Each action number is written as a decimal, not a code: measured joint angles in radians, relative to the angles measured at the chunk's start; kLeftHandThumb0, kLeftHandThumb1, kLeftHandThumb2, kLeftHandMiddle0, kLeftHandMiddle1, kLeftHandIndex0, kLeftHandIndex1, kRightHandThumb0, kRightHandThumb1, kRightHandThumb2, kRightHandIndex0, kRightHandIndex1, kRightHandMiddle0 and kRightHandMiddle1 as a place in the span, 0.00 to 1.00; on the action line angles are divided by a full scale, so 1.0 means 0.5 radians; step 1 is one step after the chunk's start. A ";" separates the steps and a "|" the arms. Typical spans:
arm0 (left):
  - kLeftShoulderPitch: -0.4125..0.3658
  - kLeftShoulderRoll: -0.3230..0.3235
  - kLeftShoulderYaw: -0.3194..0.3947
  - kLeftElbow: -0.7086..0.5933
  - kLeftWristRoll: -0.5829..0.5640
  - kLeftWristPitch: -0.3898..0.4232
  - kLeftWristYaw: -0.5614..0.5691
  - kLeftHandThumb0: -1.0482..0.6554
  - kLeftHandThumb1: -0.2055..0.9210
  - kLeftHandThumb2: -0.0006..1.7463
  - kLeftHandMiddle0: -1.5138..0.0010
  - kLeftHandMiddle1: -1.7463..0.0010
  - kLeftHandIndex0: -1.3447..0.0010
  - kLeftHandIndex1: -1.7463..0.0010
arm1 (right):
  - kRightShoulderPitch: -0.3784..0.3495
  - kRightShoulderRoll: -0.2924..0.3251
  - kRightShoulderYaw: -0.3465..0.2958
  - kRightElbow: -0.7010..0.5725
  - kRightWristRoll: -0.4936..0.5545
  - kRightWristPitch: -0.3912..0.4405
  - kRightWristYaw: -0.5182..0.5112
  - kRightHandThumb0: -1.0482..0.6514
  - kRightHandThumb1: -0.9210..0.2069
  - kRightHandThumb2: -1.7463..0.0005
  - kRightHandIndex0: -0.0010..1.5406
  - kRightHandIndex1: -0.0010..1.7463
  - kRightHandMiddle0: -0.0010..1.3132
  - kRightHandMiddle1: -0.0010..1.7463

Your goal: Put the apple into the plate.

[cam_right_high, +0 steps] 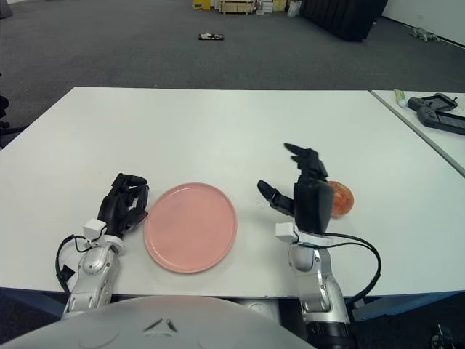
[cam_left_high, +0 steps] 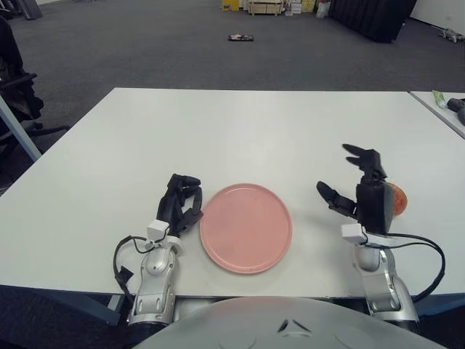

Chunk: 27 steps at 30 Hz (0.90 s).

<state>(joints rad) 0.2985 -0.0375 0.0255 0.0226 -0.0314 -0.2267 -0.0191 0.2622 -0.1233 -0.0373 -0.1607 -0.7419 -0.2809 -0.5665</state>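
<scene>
White table (cam_left_high: 240, 123): I am holding my right hand (cam_left_high: 367, 196) spread just left of the apple (cam_left_high: 397, 199), which is lying right of the pink plate (cam_left_high: 245, 227); left hand (cam_left_high: 180, 206) curled, farther away.

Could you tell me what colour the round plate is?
Pink, the round plate, plain and unpatterned; it shows best in the left eye view.

One pink plate (cam_left_high: 245, 227) lies just right of the left hand (cam_left_high: 180, 206). One apple (cam_right_high: 338, 197) sits just right of the right hand (cam_right_high: 305, 190). One table (cam_left_high: 240, 131) carries both.
</scene>
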 measured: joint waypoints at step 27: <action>0.036 -0.003 0.082 -0.107 -0.035 0.145 0.044 0.40 0.89 0.40 0.65 0.21 0.80 0.00 | 0.000 0.132 0.054 -0.316 -0.447 1.470 0.640 0.14 0.35 0.64 0.00 0.00 0.00 0.00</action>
<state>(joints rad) 0.3164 -0.0390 0.0665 -0.0311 -0.0489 -0.1541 0.0028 0.2621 -0.0572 -0.0104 -0.3188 -0.9652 0.4540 -0.2463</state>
